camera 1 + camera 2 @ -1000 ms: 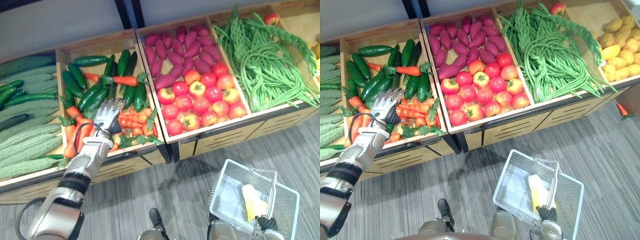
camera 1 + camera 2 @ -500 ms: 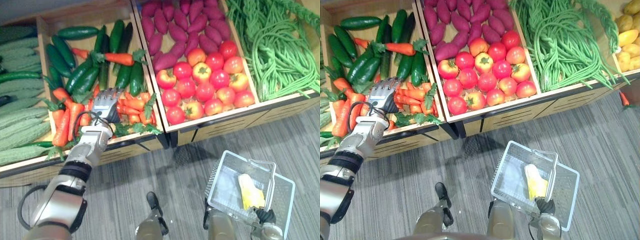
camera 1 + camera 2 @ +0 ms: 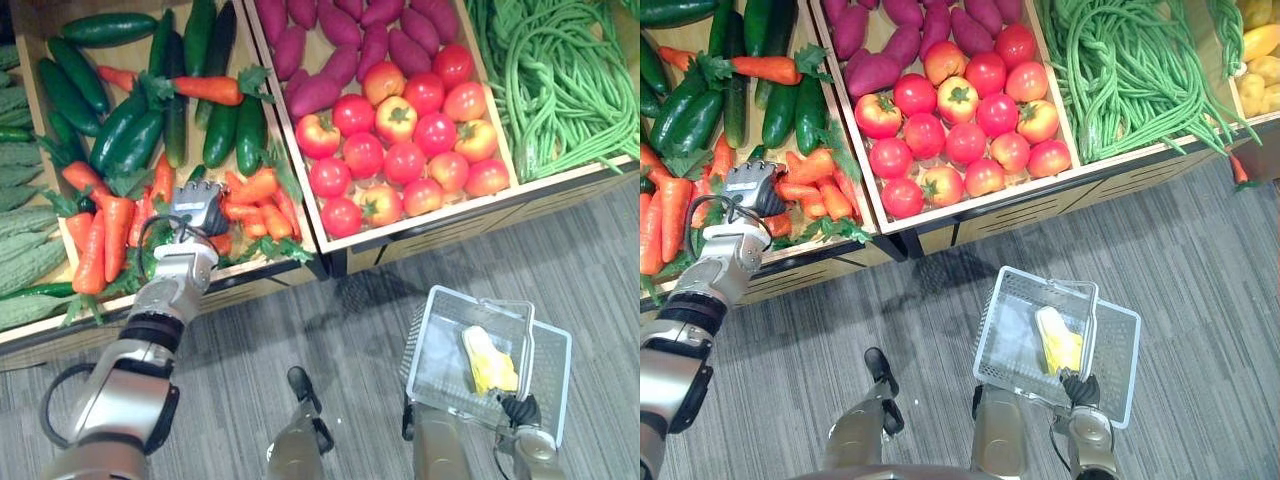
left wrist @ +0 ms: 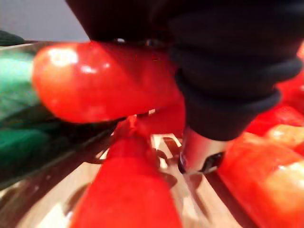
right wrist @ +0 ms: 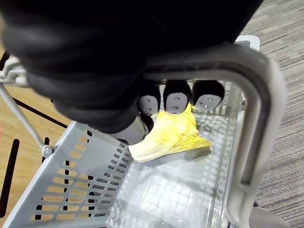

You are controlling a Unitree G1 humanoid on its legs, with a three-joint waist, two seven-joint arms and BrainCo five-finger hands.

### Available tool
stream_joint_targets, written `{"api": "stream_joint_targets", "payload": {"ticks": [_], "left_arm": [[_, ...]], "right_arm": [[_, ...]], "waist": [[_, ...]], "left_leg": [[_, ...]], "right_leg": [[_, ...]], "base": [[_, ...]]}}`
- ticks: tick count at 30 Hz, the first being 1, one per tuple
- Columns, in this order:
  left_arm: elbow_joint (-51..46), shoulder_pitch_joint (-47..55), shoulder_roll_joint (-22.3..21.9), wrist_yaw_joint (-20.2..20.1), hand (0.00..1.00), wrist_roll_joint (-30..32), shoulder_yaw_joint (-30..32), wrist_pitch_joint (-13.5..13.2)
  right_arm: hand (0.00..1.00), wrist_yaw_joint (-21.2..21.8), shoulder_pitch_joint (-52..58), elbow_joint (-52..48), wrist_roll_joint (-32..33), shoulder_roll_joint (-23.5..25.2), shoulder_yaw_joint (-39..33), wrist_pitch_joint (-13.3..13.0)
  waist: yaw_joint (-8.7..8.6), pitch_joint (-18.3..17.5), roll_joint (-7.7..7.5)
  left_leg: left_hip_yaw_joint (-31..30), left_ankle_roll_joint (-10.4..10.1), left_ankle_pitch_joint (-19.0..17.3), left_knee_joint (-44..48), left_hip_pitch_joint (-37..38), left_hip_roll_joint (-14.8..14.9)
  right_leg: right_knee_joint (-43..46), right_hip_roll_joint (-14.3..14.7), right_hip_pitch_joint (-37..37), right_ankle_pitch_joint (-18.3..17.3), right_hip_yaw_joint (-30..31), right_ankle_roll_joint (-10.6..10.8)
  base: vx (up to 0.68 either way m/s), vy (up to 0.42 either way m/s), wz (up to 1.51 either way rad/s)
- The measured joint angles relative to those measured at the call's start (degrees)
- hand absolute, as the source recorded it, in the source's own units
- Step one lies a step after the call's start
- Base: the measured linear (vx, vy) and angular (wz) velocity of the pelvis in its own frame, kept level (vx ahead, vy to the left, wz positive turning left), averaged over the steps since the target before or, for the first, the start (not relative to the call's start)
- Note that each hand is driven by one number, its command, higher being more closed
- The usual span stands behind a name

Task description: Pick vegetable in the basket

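Resting left hand (image 3: 196, 210) among carrots (image 3: 258, 186), perhaps touching

Bright, even overhead light on the produce crates (image 3: 450, 228), small white glints on the tomatoes (image 3: 402, 118), white glare patch on the carrot (image 4: 104, 80), pale sheen across the basket (image 5: 259, 109) bottom, thin shadow beneath the yellow vegetable (image 5: 171, 135)

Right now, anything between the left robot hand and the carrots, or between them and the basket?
Only the crate's front rim, between the carrots and the basket. The left robot hand sits among the carrots. The basket, held by the right robot hand, is open-topped; a yellow vegetable lies inside, leaving room.
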Motion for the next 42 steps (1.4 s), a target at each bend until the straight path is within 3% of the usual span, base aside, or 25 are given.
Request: {"api": "stream_joint_targets", "payload": {"ticks": [12,16,21,28,30,33,35,36,38,40,42], "left_arm": [[0.01,2.99,-2.78,-0.82,1.00,0.18,0.89,0.76],[-7.47,5.41,-2.51,-0.88,1.00,0.66,1.34,1.09],[-14.59,10.25,-2.22,-0.95,1.00,0.74,1.69,0.64],[-30.89,16.67,0.80,-1.15,1.00,0.73,2.58,-0.64],[-39.97,19.99,1.80,-1.30,1.00,0.68,2.51,-2.59],[-45.76,22.59,2.47,-2.56,1.00,0.10,2.29,-6.07],[-49.72,23.86,3.68,-4.02,1.00,-0.71,-0.24,-9.39],[-50.52,24.21,4.33,-4.51,1.00,-0.91,-1.14,-10.17],[-52.86,24.54,5.47,-6.32,1.00,-3.41,-5.52,-13.47],[-55.50,24.54,6.42,-7.70,1.00,-5.26,-8.83,-15.21],[-57.95,24.49,6.67,-9.33,1.00,-7.35,-12.13,-16.46]], "right_arm": [[1.00,0.01,1.73,0.02,-0.14,-0.29,0.28,0.09],[1.00,-0.05,3.34,0.23,-1.09,-0.31,-1.86,0.33],[1.00,-0.17,5.14,2.43,-2.56,-1.16,-7.10,1.50],[1.00,-0.14,5.66,2.41,-5.97,-2.79,-9.35,2.77],[1.00,0.18,5.49,2.16,-8.32,-4.33,-9.18,3.30],[1.00,1.05,4.78,-0.61,-10.68,-7.66,-6.67,3.68],[1.00,3.61,5.40,-7.28,-10.86,-12.92,-0.05,3.57],[1.00,4.51,5.34,-8.78,-10.86,-14.56,1.66,3.21],[1.00,8.03,5.05,-12.94,-10.58,-21.65,6.50,0.05],[1.00,9.69,4.74,-15.88,-10.41,-25.26,8.77,-1.36],[1.00,10.93,4.71,-19.45,-10.40,-27.57,11.07,-1.62]], "waist": [[-0.07,-0.12,0.23],[0.14,-0.59,0.48],[0.02,-5.46,2.74],[-0.18,-9.92,2.47],[-0.33,-11.10,2.43],[-0.44,-11.41,2.46],[-1.63,-12.41,2.40],[-1.86,-12.79,2.32],[-2.44,-13.87,2.34],[-3.43,-14.41,2.20],[-3.32,-14.77,1.90]], "left_leg": [[-1.07,-0.15,-0.73,2.81,2.42,0.54],[-2.93,-0.01,-0.58,2.49,4.75,-0.26],[-5.75,0.12,1.01,0.03,6.35,-1.27],[-6.06,0.12,1.01,-0.05,7.59,-1.59],[-5.26,0.10,0.99,-0.09,8.22,-1.58],[-2.59,-0.30,0.68,-0.26,10.13,-1.43],[0.72,-0.99,0.04,-0.44,11.71,-1.07],[1.62,-1.13,-0.09,-0.45,12.14,-1.04],[5.34,-1.74,-0.89,-0.46,14.60,-0.94],[7.25,-2.11,-1.27,-0.46,16.03,-0.85],[10.29,-2.39,-1.91,-0.45,17.83,-0.66]], "right_leg": [[-0.50,-0.42,4.56,-0.39,-1.62,-0.02],[-0.45,-1.47,8.22,-3.21,-4.25,0.06],[-1.24,-1.27,10.74,-3.66,-6.52,0.08],[-2.72,-1.29,12.72,-3.34,-6.19,0.43],[-3.63,-1.01,13.00,-2.70,-4.95,0.64],[-4.77,-0.40,13.37,-1.57,-1.91,0.65],[-5.91,0.50,12.95,-0.28,1.73,0.78],[-6.04,0.76,12.67,-0.07,2.83,0.89],[-6.68,1.70,12.51,0.59,6.91,1.17],[-6.52,2.27,12.53,0.75,8.93,1.44],[-6.59,3.12,12.47,1.23,11.57,1.49]], "base": [[0.03,-0.012,0.03],[-0.02,-0.005,0.26],[0.01,0.003,0.20],[0.01,0.009,0.02],[0.02,0.016,-0.21],[0.01,0.012,-0.58],[-0.03,0.005,-0.75],[-0.02,-0.005,-0.90],[-0.01,-0.011,-0.91],[-0.01,-0.011,-0.71],[-0.02,-0.014,-0.75]]}}
